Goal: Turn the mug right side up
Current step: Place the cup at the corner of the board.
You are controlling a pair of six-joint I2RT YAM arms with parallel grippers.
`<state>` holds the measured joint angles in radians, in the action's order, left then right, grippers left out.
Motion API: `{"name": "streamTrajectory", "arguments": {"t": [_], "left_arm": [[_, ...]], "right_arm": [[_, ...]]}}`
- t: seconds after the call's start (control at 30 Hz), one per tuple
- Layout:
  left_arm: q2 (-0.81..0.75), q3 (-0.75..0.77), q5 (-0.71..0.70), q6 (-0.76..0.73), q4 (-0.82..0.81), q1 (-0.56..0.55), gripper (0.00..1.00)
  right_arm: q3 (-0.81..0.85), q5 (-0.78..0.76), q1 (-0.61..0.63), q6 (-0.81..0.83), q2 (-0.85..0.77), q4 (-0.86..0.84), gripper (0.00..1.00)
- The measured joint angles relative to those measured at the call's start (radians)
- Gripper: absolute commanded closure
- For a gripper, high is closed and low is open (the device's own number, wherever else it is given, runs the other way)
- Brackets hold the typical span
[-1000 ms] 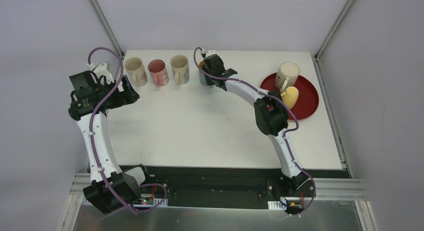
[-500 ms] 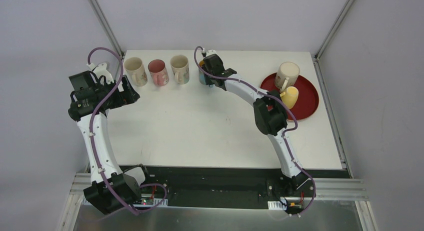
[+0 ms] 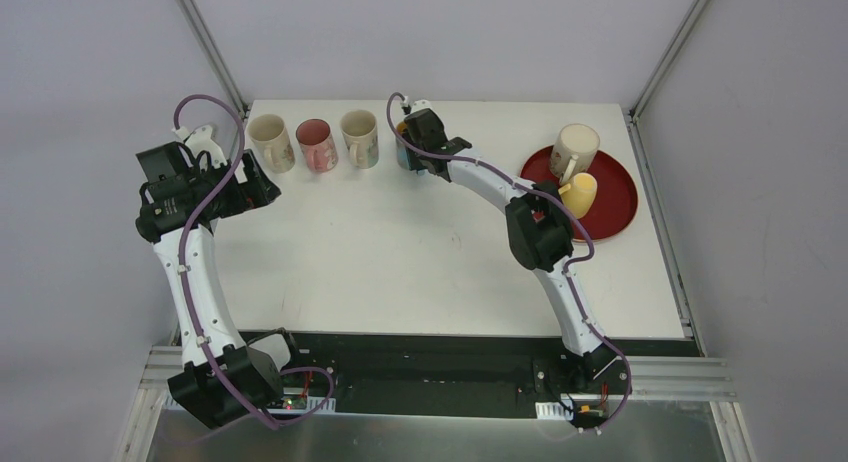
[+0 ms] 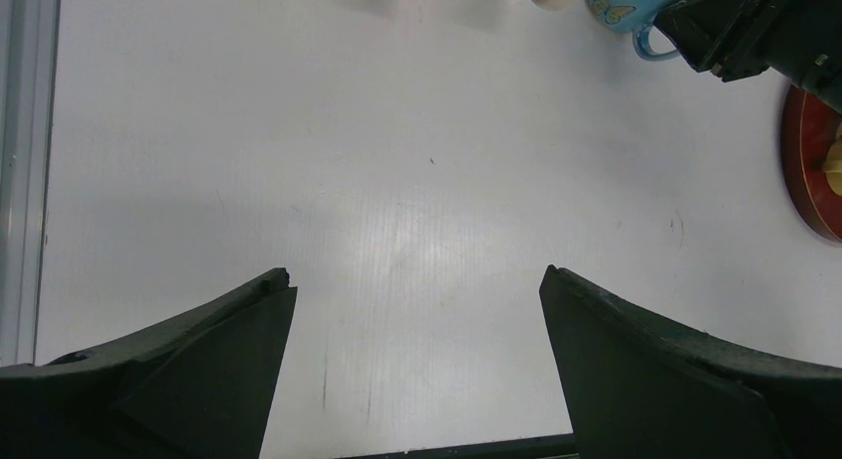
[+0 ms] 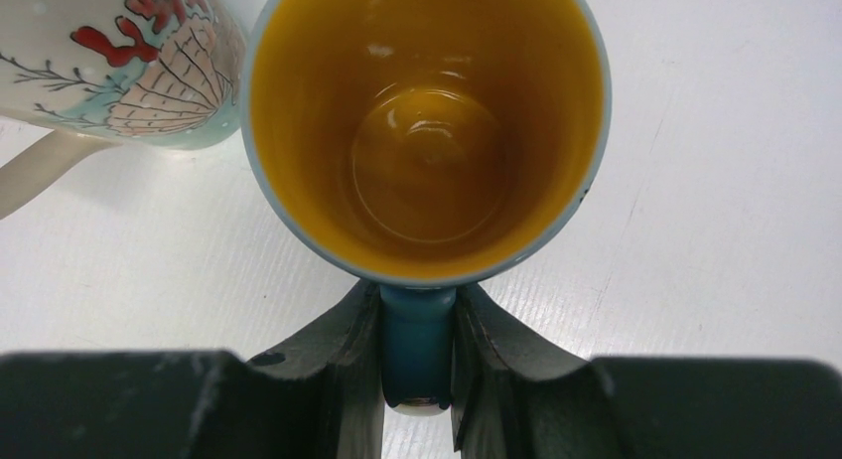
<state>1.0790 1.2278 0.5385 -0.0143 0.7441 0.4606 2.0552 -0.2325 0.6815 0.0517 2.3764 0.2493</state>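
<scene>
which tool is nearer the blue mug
Right. The right tool is shut on the handle of the blue mug; the left tool hangs open by the left edge of the table.

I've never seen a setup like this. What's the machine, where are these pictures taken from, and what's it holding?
Two robot arms are bolted at the near edge of a white table. The wide picture comes from a camera above and behind them: left arm on the left, right arm reaching to the back. The other two come from a camera on each wrist. Along the back stand three mugs; a red tray holds two more. The right arm's jaws are shut on the handle of a blue mug with an orange inside. The left arm's jaws are wide open, holding nothing.
</scene>
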Motion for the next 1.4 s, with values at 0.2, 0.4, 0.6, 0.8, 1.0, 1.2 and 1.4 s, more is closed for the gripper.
{"name": "streamTrajectory", "arguments": {"t": [0.2, 0.4, 0.6, 0.8, 1.0, 1.2, 1.4], "left_arm": [[0.0, 0.0, 0.01, 0.002, -0.004, 0.006, 0.01], [0.0, 0.0, 0.021, 0.003, -0.005, 0.006, 0.01], [0.0, 0.0, 0.03, 0.003, -0.005, 0.006, 0.01], [0.0, 0.0, 0.043, 0.003, -0.005, 0.006, 0.01], [-0.004, 0.0, 0.088, 0.003, -0.005, 0.006, 0.01], [-0.013, 0.0, 0.166, 0.004, -0.005, 0.006, 0.01], [0.012, 0.035, 0.212, 0.004, -0.006, -0.038, 0.01]], "right_arm": [[0.0, -0.006, 0.005, -0.01, 0.0, 0.002, 0.53], [-0.008, -0.007, 0.013, -0.02, -0.009, 0.003, 0.32], [-0.019, -0.006, 0.016, -0.011, -0.054, 0.052, 0.16], [-0.132, 0.005, 0.016, 0.009, -0.227, 0.094, 0.08], [-0.304, 0.03, -0.003, 0.039, -0.512, 0.12, 0.07], [-0.464, 0.064, -0.138, 0.055, -0.755, 0.145, 0.06], [-0.671, 0.079, -0.367, 0.064, -0.922, 0.166, 0.06]]}}
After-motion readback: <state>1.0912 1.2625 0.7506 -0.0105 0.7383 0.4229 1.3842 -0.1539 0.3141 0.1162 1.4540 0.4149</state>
